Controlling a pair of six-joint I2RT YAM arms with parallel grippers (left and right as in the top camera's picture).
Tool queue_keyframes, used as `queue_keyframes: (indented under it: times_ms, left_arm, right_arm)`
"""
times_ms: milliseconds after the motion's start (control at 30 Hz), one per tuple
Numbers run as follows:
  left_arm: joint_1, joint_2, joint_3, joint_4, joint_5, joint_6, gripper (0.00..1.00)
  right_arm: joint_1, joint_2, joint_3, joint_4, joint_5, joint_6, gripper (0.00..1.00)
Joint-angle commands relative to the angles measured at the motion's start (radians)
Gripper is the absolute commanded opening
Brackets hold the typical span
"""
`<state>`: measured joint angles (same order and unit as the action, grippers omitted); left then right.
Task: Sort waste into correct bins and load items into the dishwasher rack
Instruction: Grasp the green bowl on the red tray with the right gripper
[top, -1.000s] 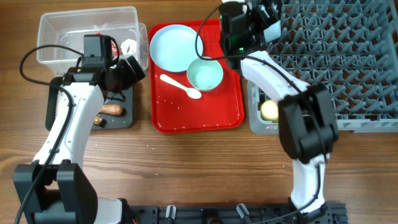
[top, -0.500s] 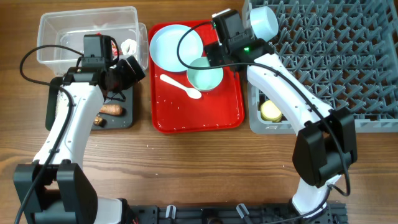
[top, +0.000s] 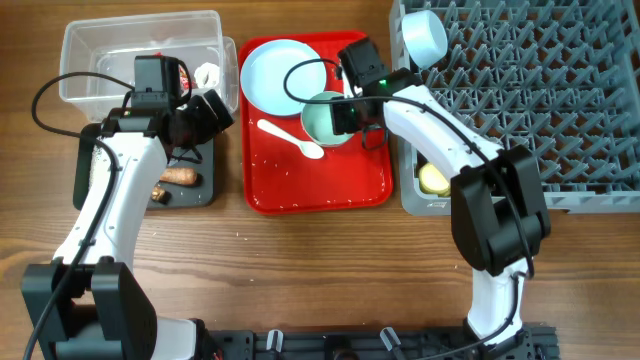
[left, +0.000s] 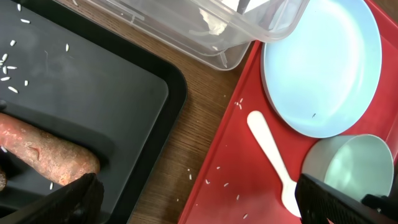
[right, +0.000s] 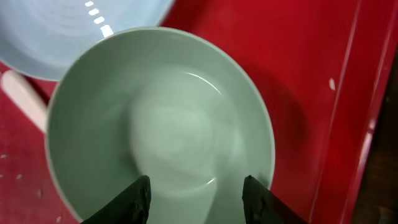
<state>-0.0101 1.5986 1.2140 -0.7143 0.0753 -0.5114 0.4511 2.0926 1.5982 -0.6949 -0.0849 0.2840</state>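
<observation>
A pale bowl sits on the red tray beside the pale blue plate and a white spoon. My right gripper hangs just over the bowl's inside, jaws apart with nothing between them. A second bowl stands in the grey rack, and a yellow cup rests in its side pocket. My left gripper is open above the gap between the black tray and the red tray. The carrot piece and rice grains lie on the black tray.
The clear tub stands at the back left with white tissue inside. Loose rice grains dot the red tray and the wood beside it. The rack's pegs rise close to the right of the red tray.
My right arm has swung left from the rack, leaving a bowl there, and has come down over the bowl on the red tray with narrower jaws. The left arm has stayed put.
</observation>
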Motion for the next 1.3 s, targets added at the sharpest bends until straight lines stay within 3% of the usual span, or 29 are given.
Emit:
queue_keyframes:
  times_ms: [0, 200, 467, 800, 900, 1000, 1267]
  left_arm:
    - [0.006, -0.007, 0.011, 0.002, -0.010, 0.002, 1.00]
    - [0.006, -0.007, 0.011, 0.002, -0.010, 0.002, 1.00]
    - [0.006, -0.007, 0.011, 0.002, -0.010, 0.002, 1.00]
    - [0.006, -0.007, 0.011, 0.002, -0.010, 0.002, 1.00]
    - [0.006, -0.007, 0.011, 0.002, -0.010, 0.002, 1.00]
    - [0.006, -0.007, 0.011, 0.002, -0.010, 0.002, 1.00]
    - [0.006, -0.007, 0.011, 0.002, -0.010, 0.002, 1.00]
  right_arm:
    - [-0.029, 0.010, -0.003, -0.004, 0.025, 0.034, 0.49]
    - [-0.033, 0.011, 0.002, -0.001, 0.020, 0.033, 0.48]
    - [-0.044, -0.054, 0.042, 0.002, 0.062, 0.042, 0.58]
    - [-0.062, 0.026, 0.016, -0.017, 0.101, 0.068, 0.52]
    - [-0.062, 0.052, 0.016, -0.021, 0.082, 0.067, 0.41]
    - [-0.062, 0.054, 0.016, -0.021, 0.081, 0.067, 0.22]
    - [-0.062, 0.054, 0.016, -0.034, 0.019, 0.057, 0.04]
